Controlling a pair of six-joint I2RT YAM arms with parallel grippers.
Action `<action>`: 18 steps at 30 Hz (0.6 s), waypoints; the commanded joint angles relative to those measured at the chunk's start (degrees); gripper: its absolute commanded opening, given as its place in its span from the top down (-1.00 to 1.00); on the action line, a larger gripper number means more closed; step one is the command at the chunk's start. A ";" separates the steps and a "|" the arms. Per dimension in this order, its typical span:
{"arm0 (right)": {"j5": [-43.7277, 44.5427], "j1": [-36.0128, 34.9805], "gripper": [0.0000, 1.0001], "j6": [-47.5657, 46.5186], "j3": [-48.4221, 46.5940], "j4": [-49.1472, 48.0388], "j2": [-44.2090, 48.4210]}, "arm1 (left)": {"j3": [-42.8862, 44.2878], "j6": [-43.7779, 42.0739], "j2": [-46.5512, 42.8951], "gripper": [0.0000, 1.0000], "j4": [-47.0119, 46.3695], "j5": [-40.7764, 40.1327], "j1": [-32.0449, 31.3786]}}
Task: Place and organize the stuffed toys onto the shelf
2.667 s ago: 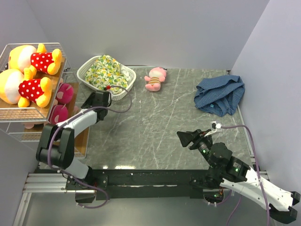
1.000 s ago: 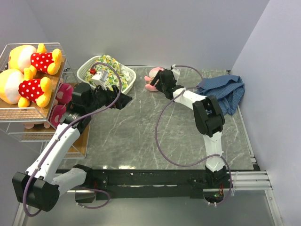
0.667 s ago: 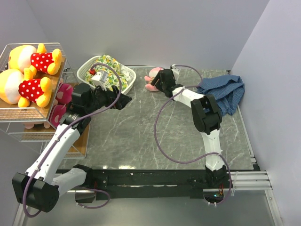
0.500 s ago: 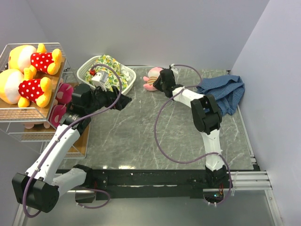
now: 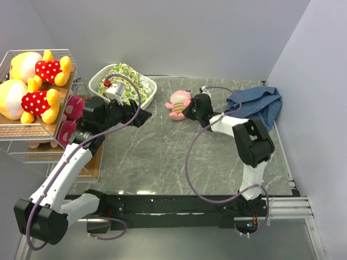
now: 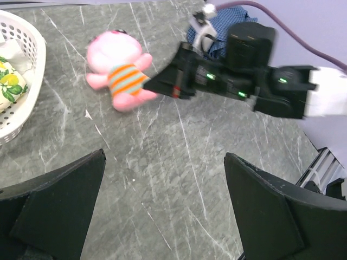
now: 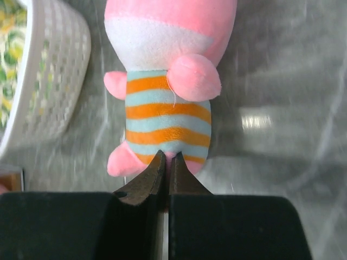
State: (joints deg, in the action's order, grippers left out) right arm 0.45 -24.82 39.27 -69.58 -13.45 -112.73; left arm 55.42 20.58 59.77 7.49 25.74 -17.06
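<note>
A pink stuffed toy (image 5: 178, 102) in an orange and blue striped shirt lies on the grey table, right of the basket. My right gripper (image 5: 191, 110) is shut on its lower end, with pink plush pinched between the tips (image 7: 168, 161). The same toy (image 7: 169, 92) fills the right wrist view and shows at the upper left of the left wrist view (image 6: 116, 70). My left gripper (image 5: 142, 116) hangs open over bare table (image 6: 162, 208), holding nothing. The shelf (image 5: 33, 131) stands at the left, with two yellow bears (image 5: 24, 66) (image 5: 21, 101) on top and pink toys (image 5: 73, 108) on the lower board.
A white basket (image 5: 98, 81) with a green-yellow floral cloth sits at the back left, close to the held toy (image 7: 59, 81). A blue checked cloth (image 5: 255, 107) lies at the back right. Walls close in the table on three sides.
My right gripper has shut on the pink toy's lower end and drawn it toward the front, away from the back wall. The left arm has moved and risen, open.
</note>
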 commanded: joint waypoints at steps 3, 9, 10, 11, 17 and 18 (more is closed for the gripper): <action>-4.13 -2.77 1.00 -3.58 14.44 -3.95 15.05 | -0.22 -1.24 0.52 -0.92 -1.86 0.28 0.10; -10.72 -8.48 1.00 -4.98 24.48 -4.48 23.77 | -0.40 -2.56 1.05 -0.92 -2.39 3.79 0.10; -13.25 -9.45 1.00 -5.25 25.36 -4.65 24.48 | -0.31 -2.73 1.40 -0.92 -2.30 4.23 0.10; -14.32 -10.33 1.00 -5.60 26.24 -5.00 25.62 | -0.31 -2.91 1.49 -0.91 -2.39 4.76 0.10; -18.89 -15.87 0.99 -6.57 29.77 -4.92 28.44 | -0.40 -5.28 1.49 -0.84 -2.04 8.19 -1.83; -19.17 -16.22 0.97 -6.66 30.20 -4.48 28.53 | -0.49 -6.42 1.32 -0.83 -1.95 7.75 -2.36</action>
State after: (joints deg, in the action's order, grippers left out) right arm -14.26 -39.40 34.35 -40.29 -15.86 -87.05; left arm 55.18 17.65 61.60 7.55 30.52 -17.72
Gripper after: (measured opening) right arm 0.031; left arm 0.925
